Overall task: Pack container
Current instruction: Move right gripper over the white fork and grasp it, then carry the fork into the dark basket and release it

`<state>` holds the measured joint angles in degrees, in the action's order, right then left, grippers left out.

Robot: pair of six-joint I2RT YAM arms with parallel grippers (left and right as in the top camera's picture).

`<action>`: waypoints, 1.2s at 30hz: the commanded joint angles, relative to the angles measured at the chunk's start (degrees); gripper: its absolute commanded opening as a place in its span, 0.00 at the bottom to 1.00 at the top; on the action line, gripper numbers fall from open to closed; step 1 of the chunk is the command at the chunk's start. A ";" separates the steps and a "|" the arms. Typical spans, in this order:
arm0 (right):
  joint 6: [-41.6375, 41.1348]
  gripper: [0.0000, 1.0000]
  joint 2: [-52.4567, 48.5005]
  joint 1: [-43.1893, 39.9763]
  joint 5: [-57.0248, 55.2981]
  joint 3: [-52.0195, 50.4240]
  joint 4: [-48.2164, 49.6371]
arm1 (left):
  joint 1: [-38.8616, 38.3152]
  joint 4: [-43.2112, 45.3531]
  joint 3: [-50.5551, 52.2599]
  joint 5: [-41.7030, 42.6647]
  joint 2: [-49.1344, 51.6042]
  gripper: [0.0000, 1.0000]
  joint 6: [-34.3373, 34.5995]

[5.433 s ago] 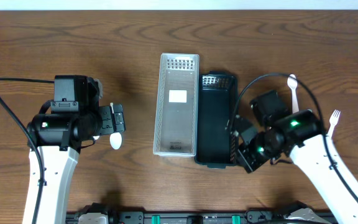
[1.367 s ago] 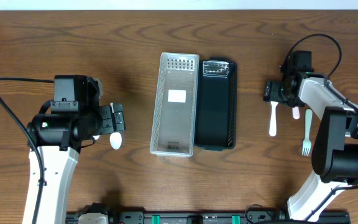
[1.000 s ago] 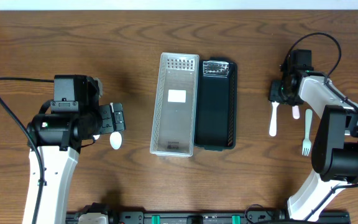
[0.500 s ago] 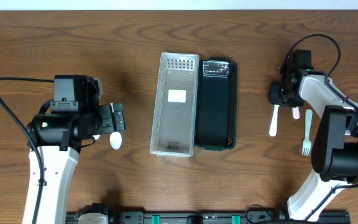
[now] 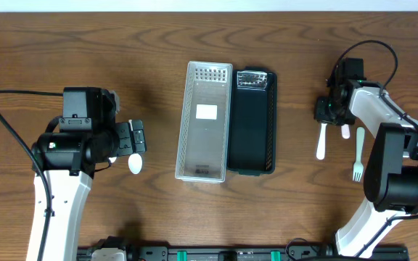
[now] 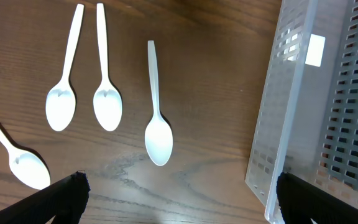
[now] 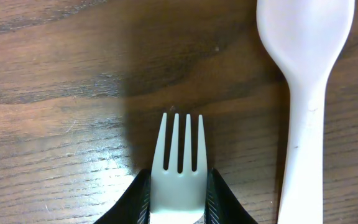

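A clear slotted container and a black container stand side by side mid-table, both empty. My right gripper is at the far right, shut on the head of a white fork that lies at table level. In the right wrist view the jaws clamp the fork just below its tines. My left gripper is open and empty over several white spoons, with the clear container's wall to its right.
A white spoon lies right beside the held fork, and a second white fork lies further right. A spoon bowl shows below the left gripper. The table's back edge runs along the top.
The right arm has moved from beside the black container to the far right and shut on a fork. The black container has shifted toward the back. Over the last second almost nothing moved.
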<state>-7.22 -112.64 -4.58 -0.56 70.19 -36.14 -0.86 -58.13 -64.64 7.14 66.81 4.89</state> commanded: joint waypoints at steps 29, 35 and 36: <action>-16.13 0.09 8.15 30.49 3.34 15.34 -13.79 | -0.20 -0.11 -1.20 -0.26 0.17 0.98 0.04; -12.35 0.28 4.57 30.32 3.34 15.34 -13.49 | -0.20 -0.13 -1.20 -0.26 0.17 0.98 0.02; -10.93 0.31 4.94 30.18 3.34 15.50 -13.18 | -0.20 -0.11 -1.22 -0.26 0.17 0.98 0.04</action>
<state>-21.26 -108.77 25.58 3.14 85.23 -49.89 -0.86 -58.13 -64.64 7.14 66.81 4.89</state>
